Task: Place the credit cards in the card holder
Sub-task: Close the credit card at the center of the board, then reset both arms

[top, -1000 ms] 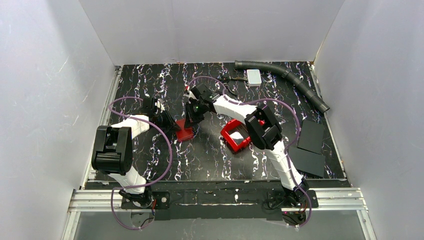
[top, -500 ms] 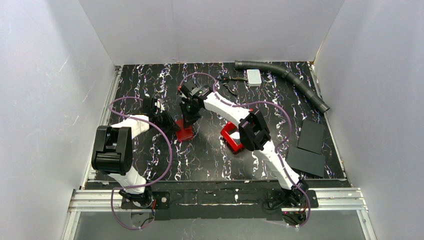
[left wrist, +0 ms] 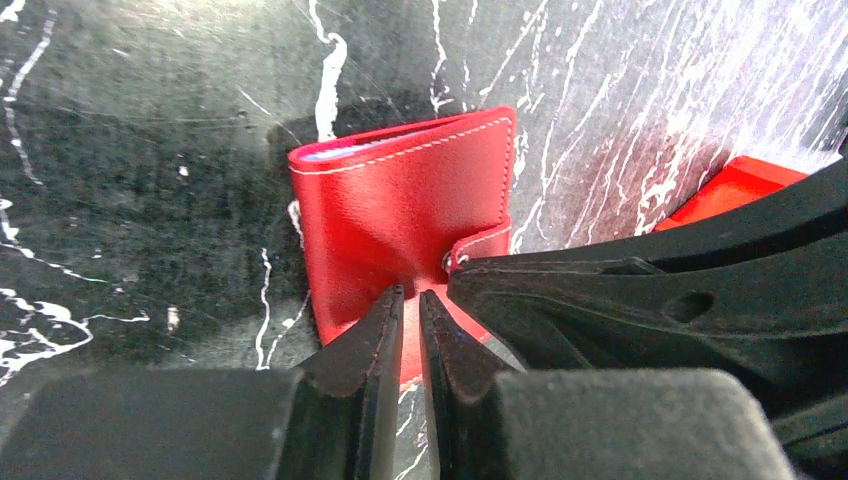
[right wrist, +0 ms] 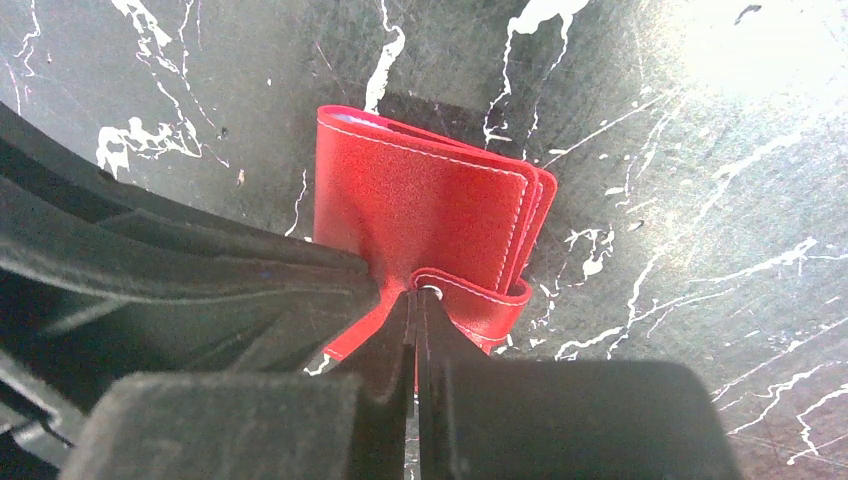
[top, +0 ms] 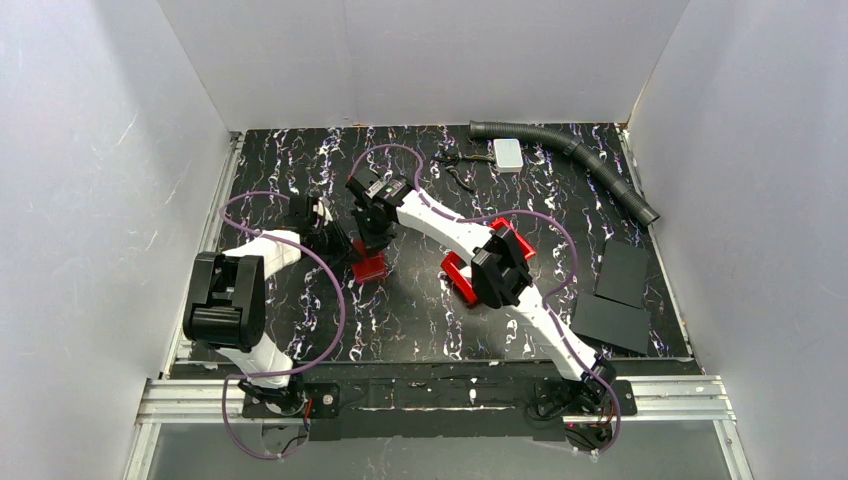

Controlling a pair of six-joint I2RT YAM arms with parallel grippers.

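Note:
The card holder (top: 370,266) (left wrist: 400,210) (right wrist: 420,210) is a small red wallet lying folded shut on the black marbled table, left of centre. A pale card edge (left wrist: 330,153) (right wrist: 345,118) peeps out along its far open side. Any other credit cards are out of view. My left gripper (top: 346,248) (left wrist: 411,293) comes in from the left. Its jaws stand a thin slit apart, tips dug into the creased cover. My right gripper (top: 373,240) (right wrist: 415,295) is shut, its tips resting on the snap strap (right wrist: 470,300). The two grippers sit close together over the wallet.
A bright red bin (top: 456,278) sits right of the wallet, mostly hidden under my right arm's elbow. A white box (top: 508,153) and a grey hose (top: 570,150) lie at the back. Two black sheets (top: 620,272) (top: 612,322) rest at the right edge.
My right arm has swung slightly left, its elbow still over the red bin, and its wrist turned above the wallet. The left arm and the wallet have stayed put.

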